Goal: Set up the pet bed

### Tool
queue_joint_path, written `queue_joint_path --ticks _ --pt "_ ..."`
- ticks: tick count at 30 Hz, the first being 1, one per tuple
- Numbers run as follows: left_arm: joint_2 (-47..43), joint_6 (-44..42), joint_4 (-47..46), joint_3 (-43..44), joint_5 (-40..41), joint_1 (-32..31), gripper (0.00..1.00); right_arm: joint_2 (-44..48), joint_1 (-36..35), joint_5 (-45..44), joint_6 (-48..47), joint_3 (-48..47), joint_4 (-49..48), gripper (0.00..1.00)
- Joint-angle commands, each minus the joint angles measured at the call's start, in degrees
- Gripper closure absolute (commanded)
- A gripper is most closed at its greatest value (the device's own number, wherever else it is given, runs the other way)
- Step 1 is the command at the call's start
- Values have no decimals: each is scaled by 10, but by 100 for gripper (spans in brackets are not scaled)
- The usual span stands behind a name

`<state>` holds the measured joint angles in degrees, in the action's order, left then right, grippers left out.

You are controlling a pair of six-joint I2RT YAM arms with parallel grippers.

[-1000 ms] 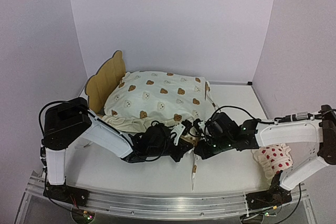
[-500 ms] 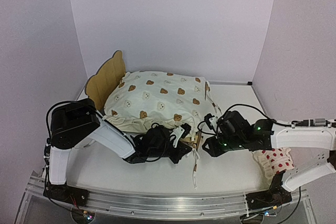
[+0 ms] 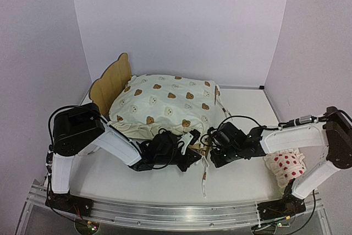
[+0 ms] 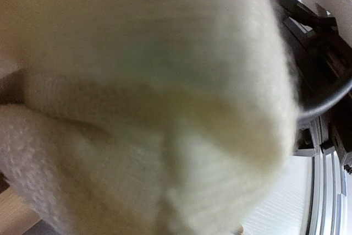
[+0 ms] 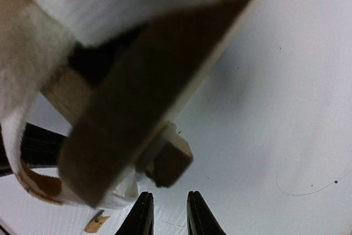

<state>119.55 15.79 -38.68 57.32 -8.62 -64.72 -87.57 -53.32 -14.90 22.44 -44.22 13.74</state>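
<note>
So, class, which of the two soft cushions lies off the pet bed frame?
The white red-dotted pillow, on the table beside the right arm; the bear-print cushion rests on the pet bed frame.

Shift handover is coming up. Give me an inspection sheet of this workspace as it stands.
Surface: white table; faint curved scratch in the right wrist view.
Job's things: pet bed, headboard upright at the left rear; bear-print cushion piled over it, one tie trailing onto the table.
Clutter: red-dotted pillow beside the right arm.
Grippers: left gripper shut at the cushion's near edge, and whether it pinches fabric cannot be told; right gripper slightly open, empty, just short of the bed's near wooden corner.
Cables: black loops on both arms.
Surroundings: plain white walls; metal rail at the near edge.
</note>
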Motion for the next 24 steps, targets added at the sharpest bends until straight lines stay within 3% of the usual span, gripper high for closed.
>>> queue_joint_path --ticks 1,11,24 --pt "-14 -11 -32 -1 -18 8 100 -18 0 10 6 -15 -66 80" --pt "-41 6 -58 -43 -66 34 100 -55 -3 73 24 -24 -132 81" --pt "-46 8 -48 -53 -82 49 100 -84 -31 77 22 -51 -151 78"
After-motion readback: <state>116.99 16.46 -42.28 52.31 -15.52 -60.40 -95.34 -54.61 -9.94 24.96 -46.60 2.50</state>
